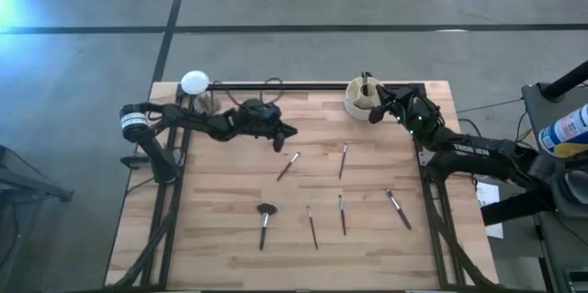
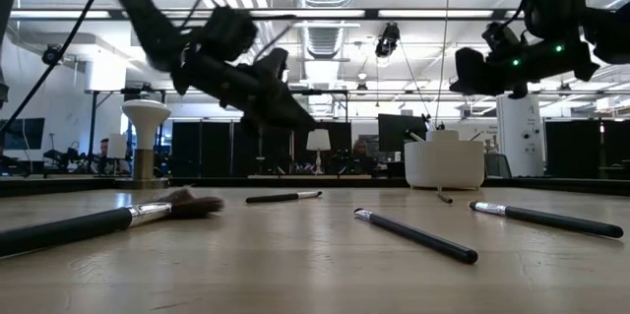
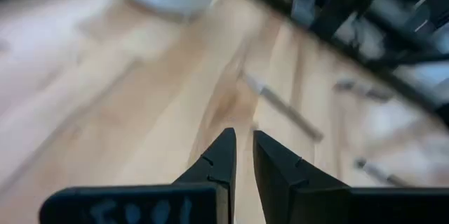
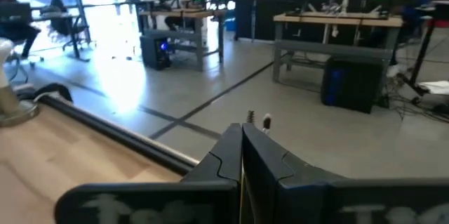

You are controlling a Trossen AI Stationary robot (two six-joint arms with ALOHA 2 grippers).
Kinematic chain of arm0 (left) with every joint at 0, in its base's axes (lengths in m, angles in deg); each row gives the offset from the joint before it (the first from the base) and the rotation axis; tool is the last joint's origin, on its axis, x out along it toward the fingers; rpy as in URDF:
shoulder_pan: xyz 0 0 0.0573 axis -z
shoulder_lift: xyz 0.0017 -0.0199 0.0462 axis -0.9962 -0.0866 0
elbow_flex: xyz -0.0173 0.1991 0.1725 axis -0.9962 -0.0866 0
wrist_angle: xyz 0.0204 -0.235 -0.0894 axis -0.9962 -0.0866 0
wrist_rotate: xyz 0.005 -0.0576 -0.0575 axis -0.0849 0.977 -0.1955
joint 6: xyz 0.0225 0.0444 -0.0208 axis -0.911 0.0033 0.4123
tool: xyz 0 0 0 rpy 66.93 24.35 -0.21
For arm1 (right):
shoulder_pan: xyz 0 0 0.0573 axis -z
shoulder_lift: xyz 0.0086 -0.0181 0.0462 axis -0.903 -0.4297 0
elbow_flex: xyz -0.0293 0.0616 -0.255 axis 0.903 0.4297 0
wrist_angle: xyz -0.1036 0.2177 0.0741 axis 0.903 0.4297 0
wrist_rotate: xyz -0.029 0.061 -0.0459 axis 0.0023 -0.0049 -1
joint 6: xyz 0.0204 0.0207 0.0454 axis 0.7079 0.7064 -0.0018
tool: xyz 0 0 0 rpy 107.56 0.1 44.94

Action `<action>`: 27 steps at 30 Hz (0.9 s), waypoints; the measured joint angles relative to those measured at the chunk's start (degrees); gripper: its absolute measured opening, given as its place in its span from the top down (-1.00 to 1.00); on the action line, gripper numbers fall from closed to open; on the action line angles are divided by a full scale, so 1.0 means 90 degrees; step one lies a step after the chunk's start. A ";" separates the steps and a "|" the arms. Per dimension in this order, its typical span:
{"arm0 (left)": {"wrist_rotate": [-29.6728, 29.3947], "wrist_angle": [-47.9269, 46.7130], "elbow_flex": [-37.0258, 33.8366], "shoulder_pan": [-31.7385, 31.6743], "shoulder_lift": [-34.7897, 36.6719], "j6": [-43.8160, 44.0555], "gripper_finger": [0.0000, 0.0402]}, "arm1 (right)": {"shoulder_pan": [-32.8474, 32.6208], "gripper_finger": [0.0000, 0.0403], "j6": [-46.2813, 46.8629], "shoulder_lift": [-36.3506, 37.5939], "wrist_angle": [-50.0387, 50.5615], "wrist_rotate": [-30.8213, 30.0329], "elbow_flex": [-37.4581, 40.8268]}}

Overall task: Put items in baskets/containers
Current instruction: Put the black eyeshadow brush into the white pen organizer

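High view: right gripper (image 1: pixel 375 117) is hovering, fingers together, at the cup (image 1: pixel 360 98) near the table's (image 1: pixel 230 192) far edge; left gripper (image 1: pixel 288 131) is hanging slightly parted.

cream-white cup (image 1: pixel 361 97), dark brushes (image 1: pixel 342 214), pale wood table (image 1: pixel 230 183)

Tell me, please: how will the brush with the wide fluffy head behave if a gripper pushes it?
The fluffy brush lies flat on the table; its thin round handle would probably roll. Its soft head likely bends and drags, so the brush may pivot rather than slide. It looks light, so a small nudge should move it.
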 joint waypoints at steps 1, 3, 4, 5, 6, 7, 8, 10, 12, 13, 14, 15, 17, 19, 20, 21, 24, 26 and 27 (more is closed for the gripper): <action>-0.0069 -0.0434 0.0153 0.0095 0.0000 -0.0026 0.79 | -0.0039 0.96 -0.0021 0.0074 0.0142 0.0001 -0.0028; -0.0177 -0.1225 0.0453 0.0281 0.0000 0.0006 0.79 | -0.0102 0.96 -0.0061 0.0206 0.0355 0.0003 -0.0060; -0.0242 -0.1556 0.0582 0.0373 0.0000 0.0028 0.79 | -0.0136 0.96 -0.0109 0.0256 0.0420 0.0005 -0.0063; -0.0331 -0.1864 0.0707 0.0468 0.0000 0.0089 0.79 | -0.0160 0.96 -0.0132 0.0305 0.0489 0.0005 -0.0065; -0.0461 -0.2147 0.0818 0.0567 0.0000 0.0173 0.79 | -0.0178 0.96 -0.0155 0.0353 0.0556 0.0000 -0.0065; -0.0640 -0.2457 0.0933 0.0665 0.0000 0.0251 0.79 | -0.0184 0.96 -0.0168 0.0399 0.0605 0.0001 -0.0065; -0.0791 -0.2765 0.1049 0.0763 0.0000 0.0307 0.79 | -0.0182 0.96 -0.0174 0.0442 0.0671 0.0003 -0.0066; -0.1209 -0.3293 0.1229 0.0936 0.0000 0.0448 0.78 | -0.0182 0.96 -0.0192 0.0487 0.0784 0.0001 -0.0065; -0.1548 -0.3629 0.1360 0.1069 0.0000 0.0679 0.72 | -0.0182 0.96 -0.0223 0.0519 0.0884 0.0001 -0.0065; -0.1634 -0.3704 0.1398 0.1123 0.0000 0.0843 0.68 | -0.0182 0.96 -0.0255 0.0524 0.0913 0.0001 -0.0065; -0.1688 -0.3764 0.1432 0.1179 0.0000 0.1035 0.63 | -0.0182 0.96 -0.0273 0.0525 0.0960 0.0001 -0.0067; -0.1755 -0.3808 0.1464 0.1232 0.0000 0.1207 0.57 | -0.0182 0.96 -0.0296 0.0520 0.0994 0.0001 -0.0065; -0.2002 -0.3846 0.1488 0.1345 0.0000 0.1502 0.46 | -0.0182 0.96 -0.0320 0.0515 0.1004 0.0003 -0.0065; -0.2288 -0.3912 0.1526 0.1447 -0.0036 0.1741 0.36 | -0.0182 0.96 -0.0325 0.0516 0.1001 0.0066 -0.0065; -0.2359 -0.3941 0.1563 0.1485 -0.0055 0.1837 0.32 | -0.0182 0.96 -0.0337 0.0515 0.1004 0.0108 -0.0065; -0.2428 -0.3975 0.1596 0.1521 -0.0100 0.1913 0.28 | -0.0182 0.96 -0.0342 0.0515 0.1002 0.0134 -0.0065; -0.2598 -0.4029 0.1734 0.1585 -0.0294 0.2100 0.21 | -0.0182 0.96 -0.0347 0.0515 0.1004 0.0154 -0.0065; -0.2692 -0.4154 0.1886 0.1602 -0.0501 0.2192 0.19 | -0.0180 0.96 -0.0368 0.0513 0.0999 0.0162 -0.0063; -0.2703 -0.4234 0.1985 0.1604 -0.0610 0.2208 0.19 | -0.0182 0.96 -0.0386 0.0511 0.1001 0.0165 -0.0058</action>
